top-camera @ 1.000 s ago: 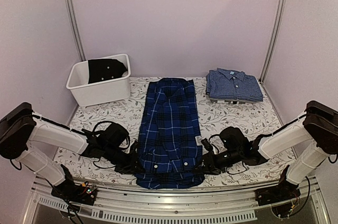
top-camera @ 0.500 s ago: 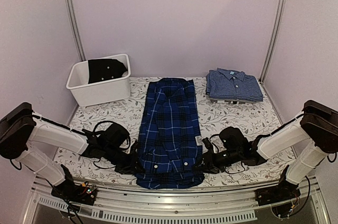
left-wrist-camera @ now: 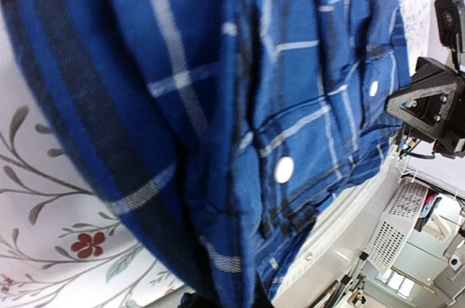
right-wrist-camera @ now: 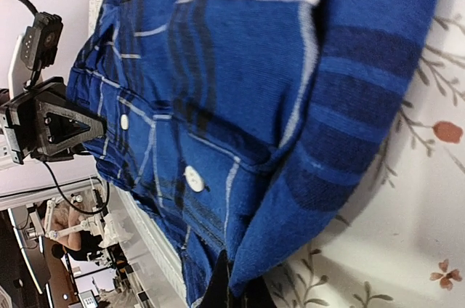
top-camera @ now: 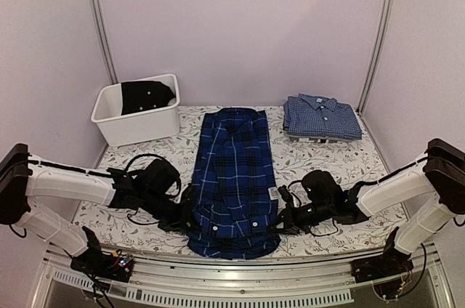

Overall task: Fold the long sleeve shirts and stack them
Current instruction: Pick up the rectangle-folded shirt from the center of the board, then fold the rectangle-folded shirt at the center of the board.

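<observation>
Though cloth hides their jaws, left claw [top-camera: 190,222] and right claw [top-camera: 276,222] clench the plaid shirt [top-camera: 234,170].

Bare tabletop [top-camera: 305,163] runs in an open strip along each side of the plaid shirt [top-camera: 236,170], which lies lengthwise down the middle. The white bin [top-camera: 138,128] blocks the far left corner, and the folded checked shirt [top-camera: 321,119] blocks the far right.

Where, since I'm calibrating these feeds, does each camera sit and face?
Top external: above and behind the bases, looking down at plaid shirt, left gripper, right gripper.
Left wrist: at the shirt's near-left corner, facing across its hem toward the right gripper; cloth nearly hides its fingers.
Right wrist: mirrored, facing the left gripper.
Shared: the buttoned hem.
</observation>
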### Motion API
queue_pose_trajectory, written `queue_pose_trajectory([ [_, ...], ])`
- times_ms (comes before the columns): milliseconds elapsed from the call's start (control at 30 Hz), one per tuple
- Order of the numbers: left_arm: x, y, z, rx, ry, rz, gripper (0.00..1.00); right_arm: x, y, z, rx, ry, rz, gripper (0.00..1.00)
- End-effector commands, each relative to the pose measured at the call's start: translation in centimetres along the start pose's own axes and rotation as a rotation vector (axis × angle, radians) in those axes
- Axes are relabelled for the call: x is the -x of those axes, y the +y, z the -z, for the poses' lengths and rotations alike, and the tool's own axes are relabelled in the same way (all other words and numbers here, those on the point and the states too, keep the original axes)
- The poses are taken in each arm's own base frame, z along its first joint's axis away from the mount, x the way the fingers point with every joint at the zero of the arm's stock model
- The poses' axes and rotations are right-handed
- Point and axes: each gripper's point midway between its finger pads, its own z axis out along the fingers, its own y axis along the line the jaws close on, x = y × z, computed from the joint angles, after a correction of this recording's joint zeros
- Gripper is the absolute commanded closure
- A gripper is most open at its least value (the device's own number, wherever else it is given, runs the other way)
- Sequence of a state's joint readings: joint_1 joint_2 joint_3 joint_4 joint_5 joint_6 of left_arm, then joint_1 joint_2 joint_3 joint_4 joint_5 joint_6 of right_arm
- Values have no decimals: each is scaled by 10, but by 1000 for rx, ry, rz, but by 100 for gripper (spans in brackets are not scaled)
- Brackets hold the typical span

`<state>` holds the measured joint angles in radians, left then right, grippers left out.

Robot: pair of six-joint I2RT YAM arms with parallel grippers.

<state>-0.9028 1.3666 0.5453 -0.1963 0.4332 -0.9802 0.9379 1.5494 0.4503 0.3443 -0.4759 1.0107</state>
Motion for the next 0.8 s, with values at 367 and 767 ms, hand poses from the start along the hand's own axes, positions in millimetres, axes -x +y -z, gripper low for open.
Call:
queue_pose_trajectory([
  [367, 157, -38, 62, -94, -285, -102, 100, 139, 83, 29, 111, -272, 122, 100],
  [767, 305, 1, 29, -28, -439, -29, 100, 268, 11, -14, 26, -393, 5, 100],
])
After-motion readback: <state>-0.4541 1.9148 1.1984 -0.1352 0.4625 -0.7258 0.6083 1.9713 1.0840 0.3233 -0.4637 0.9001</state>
